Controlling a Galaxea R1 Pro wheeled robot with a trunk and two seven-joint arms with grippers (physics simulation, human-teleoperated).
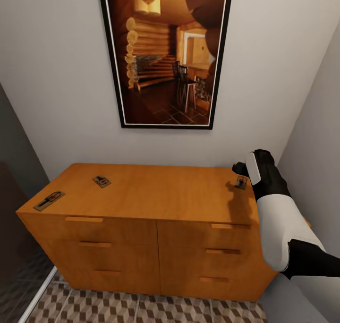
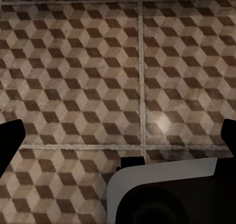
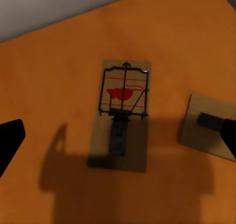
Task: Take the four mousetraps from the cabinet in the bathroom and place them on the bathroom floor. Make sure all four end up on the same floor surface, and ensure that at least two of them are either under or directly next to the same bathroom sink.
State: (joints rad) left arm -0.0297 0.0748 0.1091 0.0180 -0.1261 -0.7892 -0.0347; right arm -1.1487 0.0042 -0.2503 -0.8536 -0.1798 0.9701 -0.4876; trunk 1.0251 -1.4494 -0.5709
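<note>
A low orange-wood cabinet [image 1: 156, 195] stands against a grey wall under a framed picture [image 1: 165, 54]. On its top lie mousetraps: one at the front left corner [image 1: 49, 200], one near the back left [image 1: 101, 181], one at the right edge [image 1: 241, 182]. The right gripper [image 1: 242, 168] hovers over that right edge, fingers spread apart above a trap [image 3: 123, 113], another trap [image 3: 209, 126] just beside it. The left gripper [image 2: 120, 138], fingers apart, faces the cube-patterned bathroom floor [image 2: 73, 76].
</note>
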